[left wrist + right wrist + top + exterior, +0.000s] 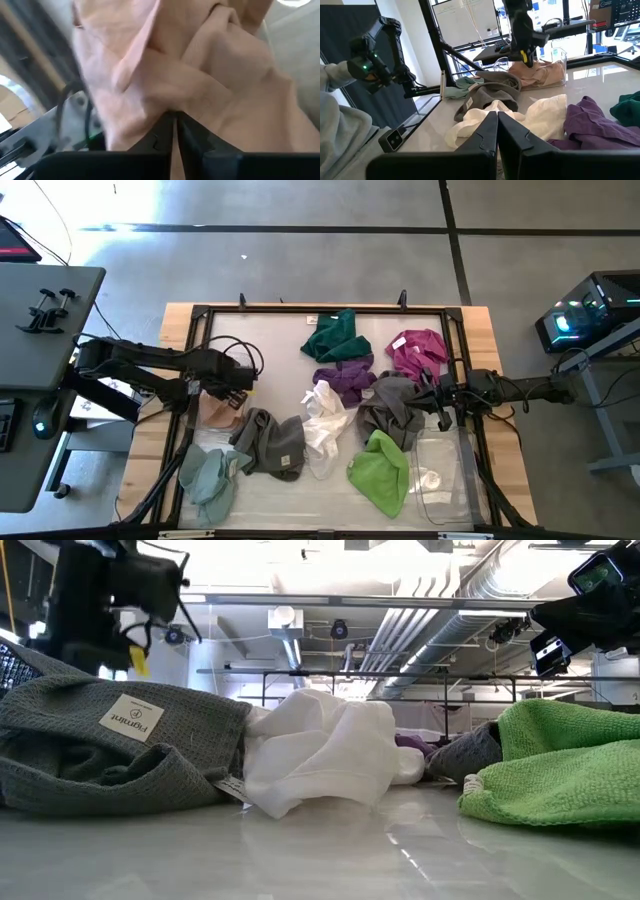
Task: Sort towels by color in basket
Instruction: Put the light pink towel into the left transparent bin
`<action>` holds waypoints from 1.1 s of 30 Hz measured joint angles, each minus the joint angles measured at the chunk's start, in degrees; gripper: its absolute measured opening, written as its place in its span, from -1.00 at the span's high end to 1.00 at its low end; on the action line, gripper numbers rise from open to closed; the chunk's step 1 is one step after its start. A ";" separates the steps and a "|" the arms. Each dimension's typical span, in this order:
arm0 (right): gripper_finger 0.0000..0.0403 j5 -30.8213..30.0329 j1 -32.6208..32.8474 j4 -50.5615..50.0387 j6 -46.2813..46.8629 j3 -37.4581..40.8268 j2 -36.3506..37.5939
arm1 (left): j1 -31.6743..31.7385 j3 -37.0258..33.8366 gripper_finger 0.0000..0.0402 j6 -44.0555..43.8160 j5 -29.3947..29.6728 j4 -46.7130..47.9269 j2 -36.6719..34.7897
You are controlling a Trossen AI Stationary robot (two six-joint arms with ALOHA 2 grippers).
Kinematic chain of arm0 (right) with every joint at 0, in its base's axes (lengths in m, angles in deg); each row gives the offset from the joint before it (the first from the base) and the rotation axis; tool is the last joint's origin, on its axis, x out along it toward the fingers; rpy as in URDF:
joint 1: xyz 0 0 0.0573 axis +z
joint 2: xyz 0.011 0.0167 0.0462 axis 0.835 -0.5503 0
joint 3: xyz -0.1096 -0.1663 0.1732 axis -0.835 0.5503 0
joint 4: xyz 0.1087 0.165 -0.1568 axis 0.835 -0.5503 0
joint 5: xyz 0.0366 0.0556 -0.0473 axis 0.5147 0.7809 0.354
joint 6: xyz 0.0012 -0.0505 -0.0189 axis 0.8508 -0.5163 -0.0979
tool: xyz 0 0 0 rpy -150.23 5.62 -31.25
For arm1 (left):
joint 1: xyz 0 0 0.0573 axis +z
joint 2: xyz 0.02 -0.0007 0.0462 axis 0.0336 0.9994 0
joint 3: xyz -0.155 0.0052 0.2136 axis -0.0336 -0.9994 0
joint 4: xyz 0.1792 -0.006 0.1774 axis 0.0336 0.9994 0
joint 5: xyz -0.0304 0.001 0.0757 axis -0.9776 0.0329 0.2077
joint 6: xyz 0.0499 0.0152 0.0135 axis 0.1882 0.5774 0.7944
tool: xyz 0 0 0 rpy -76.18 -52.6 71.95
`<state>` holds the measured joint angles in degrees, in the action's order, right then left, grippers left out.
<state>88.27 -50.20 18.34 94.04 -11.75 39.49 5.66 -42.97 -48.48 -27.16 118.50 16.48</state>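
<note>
Small towels lie on the white table: dark green (335, 337), magenta (418, 350), purple (347, 378), white (325, 420), two grey (388, 410) (270, 442), lime green (382, 470) and pale teal (210, 480). My left gripper (235, 387) is shut over the pale pink towel (215, 413) at the table's left side. The right wrist view shows that towel (542, 75) heaped inside a clear bin. My right gripper (432, 395) is shut and empty, above the table beside the right-hand grey towel. My left gripper (174, 116) is shut with its fingertips at a bunched fold of the pale pink towel (175, 102), and the cloth's folds run toward them. The fingers come from above, slanting down. Most of the towel lies below in the clear bin (561, 57).
A dark frame rail (320, 310) runs round the table. A second clear bin (445, 470) stands at the front right beside the lime towel. The white and left grey towels fill the table's middle in the low view (320, 755).
</note>
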 joint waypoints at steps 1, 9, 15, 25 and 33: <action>1.00 0.01 0.00 0.00 0.00 0.00 0.00 | 0.32 -1.05 0.97 0.67 0.00 -2.19 0.00; 1.00 0.00 0.00 0.00 0.02 0.00 0.00 | 1.13 -5.20 0.90 4.07 1.15 -13.56 0.00; 1.00 0.00 0.00 0.00 0.02 0.00 0.00 | 1.53 -5.18 0.61 5.08 1.05 -13.48 -1.04; 1.00 0.00 0.02 0.00 0.02 0.00 -0.01 | 3.82 -0.03 0.36 5.55 -3.97 -9.19 -4.03; 1.00 0.00 0.01 0.00 0.02 0.00 0.00 | 3.79 2.23 0.50 5.39 -1.29 -8.01 -4.26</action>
<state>88.27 -50.19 18.34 94.05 -11.75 39.49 9.46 -40.75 -43.09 -28.44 110.49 12.22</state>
